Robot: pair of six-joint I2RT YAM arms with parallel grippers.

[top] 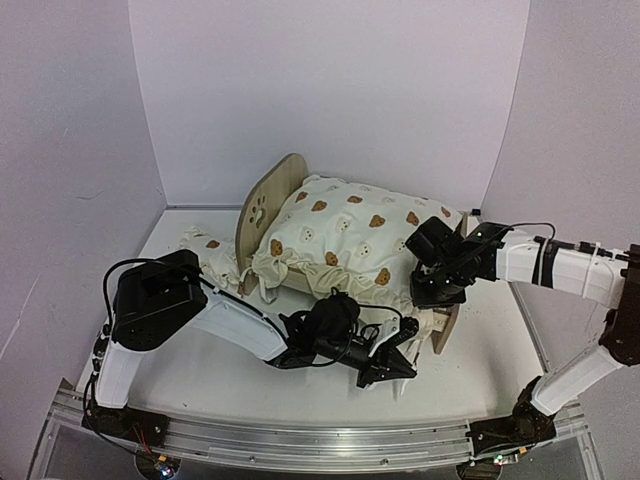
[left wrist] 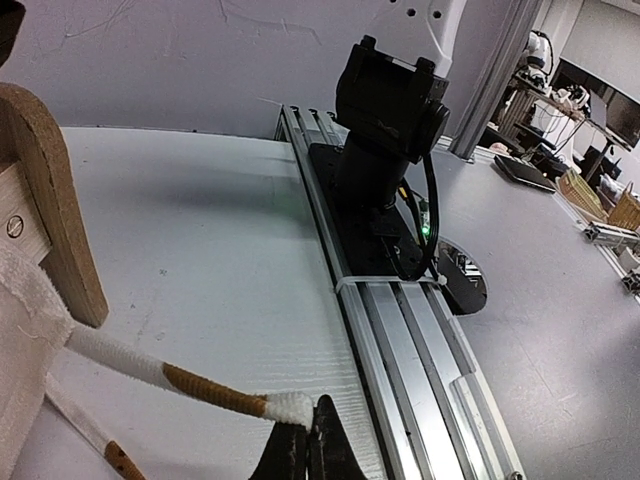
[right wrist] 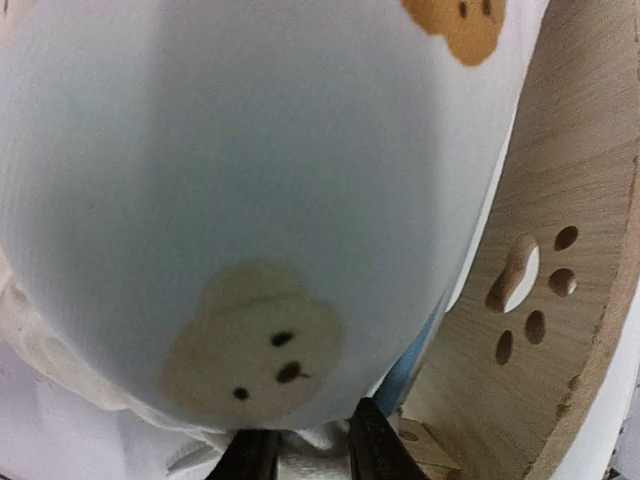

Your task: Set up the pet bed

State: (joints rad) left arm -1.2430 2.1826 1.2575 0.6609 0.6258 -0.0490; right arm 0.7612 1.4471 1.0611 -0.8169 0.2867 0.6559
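Observation:
The pet bed [top: 262, 208], a light-wood frame with a rounded paw-print headboard, stands mid-table. A cream bear-print cushion [top: 350, 235] lies on top of it. My left gripper [top: 392, 368] is low in front of the bed's foot end, shut on the end of a white-and-brown cushion tie [left wrist: 190, 385]. That tie runs taut from the cushion's cloth to the left gripper [left wrist: 308, 440]. My right gripper [top: 432, 292] sits at the cushion's right edge. In its wrist view the right gripper [right wrist: 312, 455] has white ruffle between its open jaws, beside a paw-print board [right wrist: 540, 290].
A small bear-print pillow [top: 205, 245] lies on the table left of the headboard. The aluminium rail [left wrist: 400, 330] with the right arm's base [left wrist: 385, 130] runs along the near table edge. White walls close in the back and both sides.

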